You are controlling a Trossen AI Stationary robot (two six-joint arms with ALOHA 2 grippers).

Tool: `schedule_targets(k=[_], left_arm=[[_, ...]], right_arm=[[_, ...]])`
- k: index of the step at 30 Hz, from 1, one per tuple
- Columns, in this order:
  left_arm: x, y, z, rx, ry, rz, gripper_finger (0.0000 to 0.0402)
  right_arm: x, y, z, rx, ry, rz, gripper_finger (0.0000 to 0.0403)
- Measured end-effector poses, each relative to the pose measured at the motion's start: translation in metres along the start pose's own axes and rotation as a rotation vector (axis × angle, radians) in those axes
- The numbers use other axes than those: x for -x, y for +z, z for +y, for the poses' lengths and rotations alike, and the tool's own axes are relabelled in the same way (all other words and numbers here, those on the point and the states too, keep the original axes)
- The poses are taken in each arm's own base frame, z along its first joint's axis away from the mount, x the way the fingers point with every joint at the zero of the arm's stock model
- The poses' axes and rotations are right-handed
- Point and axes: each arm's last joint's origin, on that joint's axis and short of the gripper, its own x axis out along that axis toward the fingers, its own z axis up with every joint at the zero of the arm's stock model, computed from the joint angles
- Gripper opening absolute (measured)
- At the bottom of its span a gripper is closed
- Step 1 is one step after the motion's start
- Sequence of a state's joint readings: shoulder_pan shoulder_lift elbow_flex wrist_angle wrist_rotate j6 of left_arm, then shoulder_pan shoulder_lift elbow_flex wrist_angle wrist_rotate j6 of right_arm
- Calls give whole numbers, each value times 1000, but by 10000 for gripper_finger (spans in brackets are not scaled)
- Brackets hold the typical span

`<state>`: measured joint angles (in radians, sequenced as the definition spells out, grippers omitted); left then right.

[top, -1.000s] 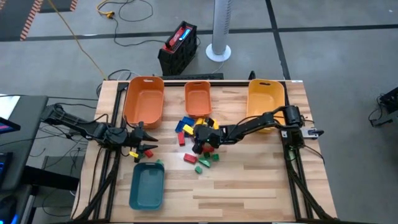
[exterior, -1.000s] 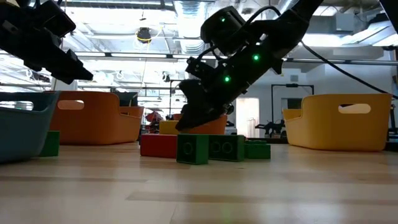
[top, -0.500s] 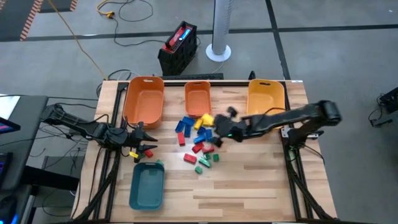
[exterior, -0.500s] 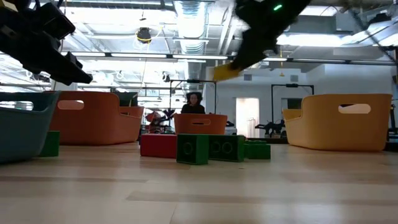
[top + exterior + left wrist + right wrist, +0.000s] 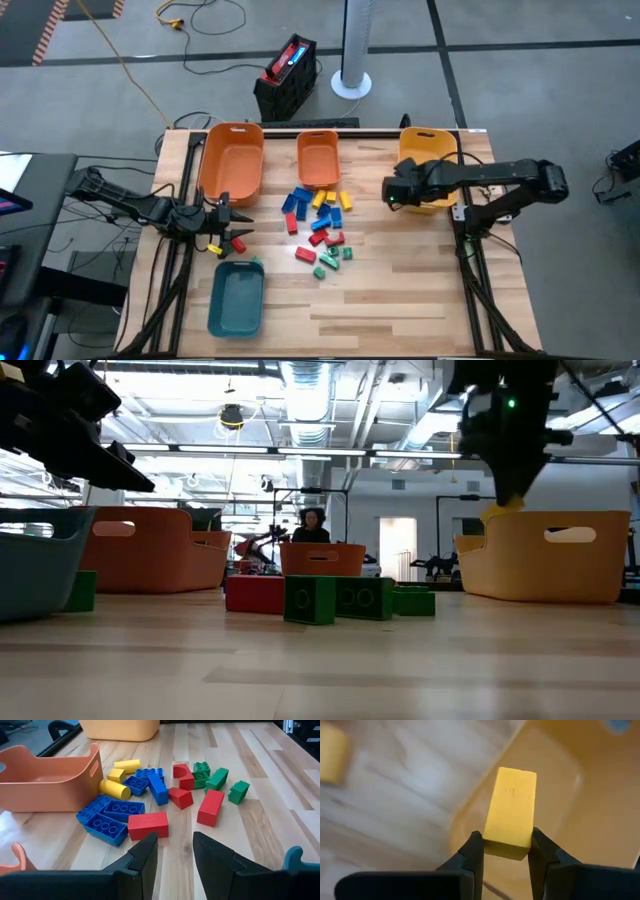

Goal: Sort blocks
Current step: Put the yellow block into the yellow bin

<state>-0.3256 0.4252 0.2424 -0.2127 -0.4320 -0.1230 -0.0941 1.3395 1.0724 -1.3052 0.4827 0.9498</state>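
The blocks [image 5: 320, 225] lie in a loose pile of red, blue, yellow and green pieces at the table's middle, also seen in the left wrist view [image 5: 160, 800]. My right gripper [image 5: 392, 192] hangs over the left rim of the yellow bin [image 5: 432, 160], shut on a yellow block [image 5: 511, 812]. That block shows below the gripper in the low view [image 5: 503, 510]. My left gripper [image 5: 175, 851] waits at the table's left, open, pointing at the pile with nothing between its fingers. My right gripper pinches the yellow block's near end [image 5: 506, 847] between its two fingers, one on each long side. The fingers slant steeply down from above. The block sticks out past the fingertips, lifted clear above the bin's rim [image 5: 470, 815].
A large orange bin [image 5: 231, 160] and a small orange bin [image 5: 318, 158] stand at the far edge. A teal bin [image 5: 236, 300] sits near the left front, with a green block [image 5: 257, 262] beside it. Bare wood lies toward the near right.
My right gripper has risen from the pile with the yellow block and swung toward the table's right edge, to the yellow bin, its wrist rolling and tipping to point steeply down. The block is lifted clear. The other blocks stay in place.
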Motion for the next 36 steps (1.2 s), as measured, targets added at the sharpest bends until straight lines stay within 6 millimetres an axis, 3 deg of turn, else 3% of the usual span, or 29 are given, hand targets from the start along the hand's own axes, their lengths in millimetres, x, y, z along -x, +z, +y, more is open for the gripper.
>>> schedule_targets(k=[9,18,26,30,33,36], left_arm=[[0,0,0,-9,0,1,119],[0,7,0,-2,10,-71,119],[7,34,16,-160,319,-159,119],[12,56,28,-249,484,-307,119],[19,69,37,-129,566,-446,119],[22,73,46,162,602,-548,119]], right_arm=[[-26,-4,-33,55,125,179,99],[-37,2,-69,-15,234,79,98],[-45,23,-79,4,245,-28,98],[-55,28,-84,-13,210,16,98],[-59,29,-83,-34,227,45,101],[-56,26,-79,-59,320,87,102]])
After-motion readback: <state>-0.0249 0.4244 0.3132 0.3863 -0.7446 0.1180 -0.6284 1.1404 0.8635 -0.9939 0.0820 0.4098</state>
